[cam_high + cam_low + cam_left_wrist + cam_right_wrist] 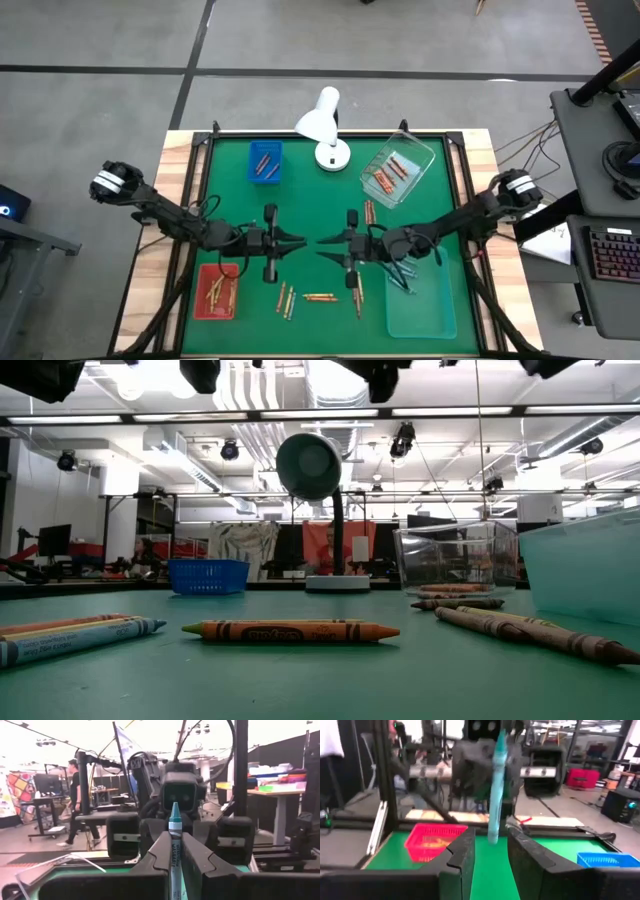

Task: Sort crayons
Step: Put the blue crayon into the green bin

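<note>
Left gripper (297, 241) is pressed together on a blue crayon (175, 851), which stands up between its fingers (156, 858) with the tip pointing upward. Facing it over the middle of the green surface (310, 190), the right gripper (326, 241) stands spread, and in its wrist view the blue crayon (496, 790) hangs just ahead of the gap between its fingers (461, 851), not yet between them. This looks like a hand-over from left to right.

To do it well, the right gripper should line its gap up with the crayon's free end and close on bare shaft, not on the tip. The left should let go only once the right has a firm pinch. A thin waxy stick can pivot or slip, so a grip near the end would leave it free to swing.

The light teal tray (422, 299) lies under the right arm with a few dark crayons in it, and by colour it seems the likely home for this one. Other loose crayons (320, 297) lie on the surface below both grippers, and more sit in the red tray (216, 292), the blue tray (264, 162) and the clear tray (398, 170) near the white lamp (322, 125).
</note>
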You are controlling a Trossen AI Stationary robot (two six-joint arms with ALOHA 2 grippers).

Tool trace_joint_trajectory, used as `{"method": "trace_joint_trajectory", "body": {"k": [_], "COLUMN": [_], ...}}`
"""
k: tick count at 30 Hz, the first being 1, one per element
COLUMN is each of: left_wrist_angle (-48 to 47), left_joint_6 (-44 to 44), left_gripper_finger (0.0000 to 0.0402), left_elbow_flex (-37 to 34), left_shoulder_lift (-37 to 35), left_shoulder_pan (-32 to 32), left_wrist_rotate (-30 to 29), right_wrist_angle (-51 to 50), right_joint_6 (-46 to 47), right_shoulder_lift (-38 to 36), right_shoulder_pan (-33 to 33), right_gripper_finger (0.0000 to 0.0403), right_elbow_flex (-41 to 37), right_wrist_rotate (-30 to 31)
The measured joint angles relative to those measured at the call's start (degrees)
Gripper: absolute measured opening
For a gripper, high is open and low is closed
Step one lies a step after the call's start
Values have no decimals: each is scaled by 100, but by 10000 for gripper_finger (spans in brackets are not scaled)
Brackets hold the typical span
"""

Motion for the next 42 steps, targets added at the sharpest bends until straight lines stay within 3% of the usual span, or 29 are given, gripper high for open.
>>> {"method": "trace_joint_trajectory", "body": {"k": [8, 19, 26, 30, 38, 42], "left_wrist_angle": [57, 168, 168, 155, 146, 119], "left_joint_6": [90, 83, 21, -95, -127, -96], "left_gripper_finger": [0, 0, 4, 24, 88, 118], "left_elbow_flex": [19, 19, 20, 61, 54, 48], "left_shoulder_lift": [-2, 4, 4, 7, 4, -58], "left_shoulder_pan": [157, 278, 298, 335, 335, 335], "left_wrist_rotate": [0, 2, 2, 5, 4, -24], "right_wrist_angle": [-13, -666, -707, -697, -1050, -1859], "right_joint_6": [62, 29, -203, -354, -316, -45], "right_shoulder_lift": [115, 161, 161, 161, 2, -357], "right_shoulder_pan": [-297, -544, -579, -581, -585, -592], "right_gripper_finger": [105, 103, 64, 19, 15, 14], "right_elbow_flex": [336, 772, 786, 787, 789, 789], "right_wrist_rotate": [-499, -519, -575, -573, -571, -564]}}
